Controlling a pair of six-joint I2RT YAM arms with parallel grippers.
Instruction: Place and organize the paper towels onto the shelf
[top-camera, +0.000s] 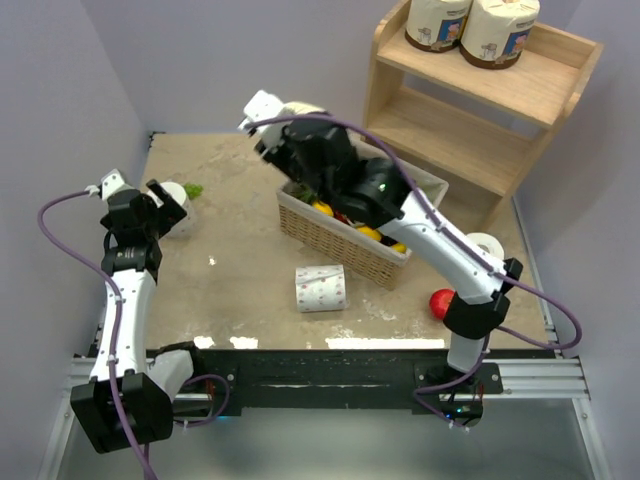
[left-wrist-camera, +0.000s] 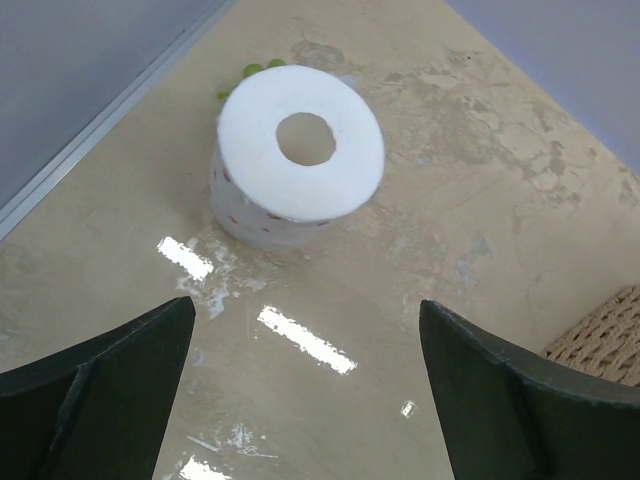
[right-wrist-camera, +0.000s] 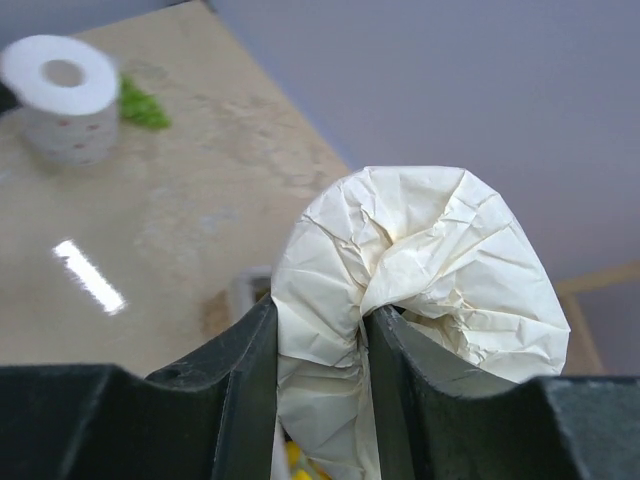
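My right gripper (right-wrist-camera: 320, 335) is shut on a cream-wrapped paper towel roll (right-wrist-camera: 420, 255), pinching its crumpled end between both fingers. From above, that gripper (top-camera: 285, 130) holds the roll (top-camera: 303, 108) in the air over the far left end of the basket. Two wrapped rolls (top-camera: 438, 22) (top-camera: 500, 30) stand on the top tier of the wooden shelf (top-camera: 545, 85). A bare white roll (left-wrist-camera: 298, 150) stands upright just ahead of my open left gripper (left-wrist-camera: 305, 330), apart from it. Another white roll (top-camera: 320, 288) lies on its side mid-table, and a third (top-camera: 485, 245) sits by the right arm.
A wicker basket (top-camera: 330, 240) with yellow fruit stands mid-table under the right arm. A red fruit (top-camera: 441, 303) lies near the right base. A green leafy item (left-wrist-camera: 255, 70) sits behind the upright white roll. Walls close off the left and far sides.
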